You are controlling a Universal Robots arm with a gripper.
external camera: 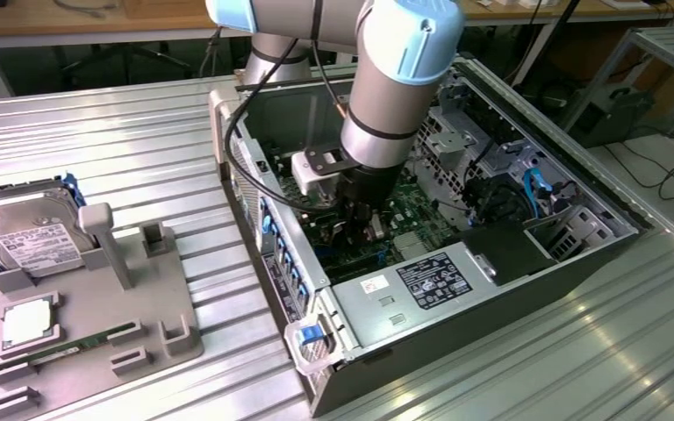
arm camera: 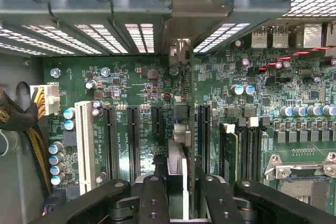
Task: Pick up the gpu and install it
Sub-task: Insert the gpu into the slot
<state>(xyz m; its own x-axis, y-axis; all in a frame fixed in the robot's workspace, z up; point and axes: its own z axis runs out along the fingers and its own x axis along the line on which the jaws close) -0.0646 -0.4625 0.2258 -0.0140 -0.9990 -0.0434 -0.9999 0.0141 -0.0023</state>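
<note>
We see the gpu [arm camera: 178, 145] edge-on, standing upright over the motherboard [arm camera: 136, 85] between the black expansion slots [arm camera: 122, 140], its metal bracket toward the case's rear wall. The claw [arm camera: 181, 192] is clamped on its upper edge. In the exterior view the arm reaches down into the open computer case [external camera: 525, 281]. On the counter [external camera: 103, 132] at that view's left, a grey holder tray [external camera: 161, 307] carries a hard drive [external camera: 32, 237].

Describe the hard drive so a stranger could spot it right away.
Left of the open computer case in the exterior view, a grey holder tray lies on the ribbed table. The hard drive stands at its far end: silver with a white label, far broader than the narrow green RAM stick.
</note>
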